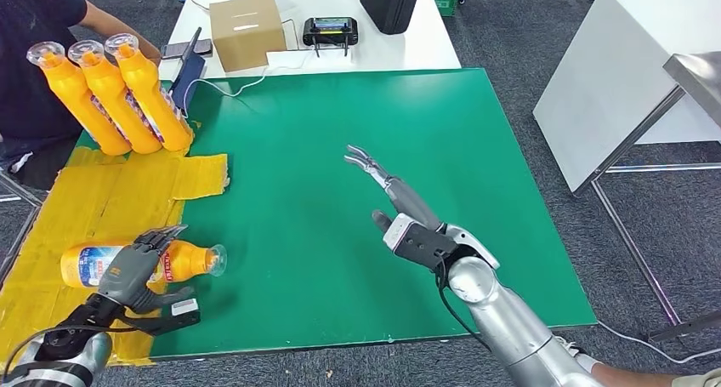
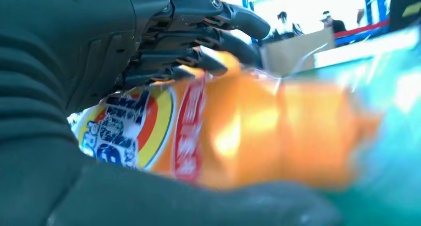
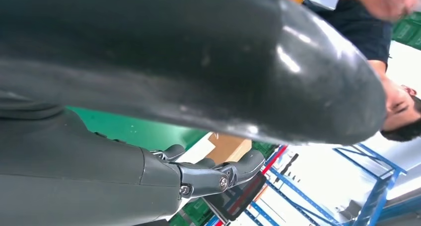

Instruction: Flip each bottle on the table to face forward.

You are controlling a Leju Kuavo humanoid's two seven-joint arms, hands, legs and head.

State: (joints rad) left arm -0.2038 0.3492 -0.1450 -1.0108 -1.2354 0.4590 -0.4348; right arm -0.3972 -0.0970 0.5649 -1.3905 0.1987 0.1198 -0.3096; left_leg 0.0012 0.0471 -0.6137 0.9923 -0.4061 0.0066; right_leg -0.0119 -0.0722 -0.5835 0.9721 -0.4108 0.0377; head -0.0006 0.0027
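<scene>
An orange bottle with a blue, white and red label lies on its side at the near left, where the yellow sheet meets the green mat; its clear cap points right. My left hand grips it, fingers over the top and thumb on the near side. Close up, the fingers curl over the bottle, whose label faces the camera. Three more orange bottles stand upright in a row at the back left. My right hand hovers over the mat's middle, fingers spread, holding nothing; up close the hand's thumb and fingers show clearly.
A person in a dark shirt sits at the far left behind the upright bottles. Behind the mat, a white table carries a cardboard box, a controller and a black case. Another white table stands at the right.
</scene>
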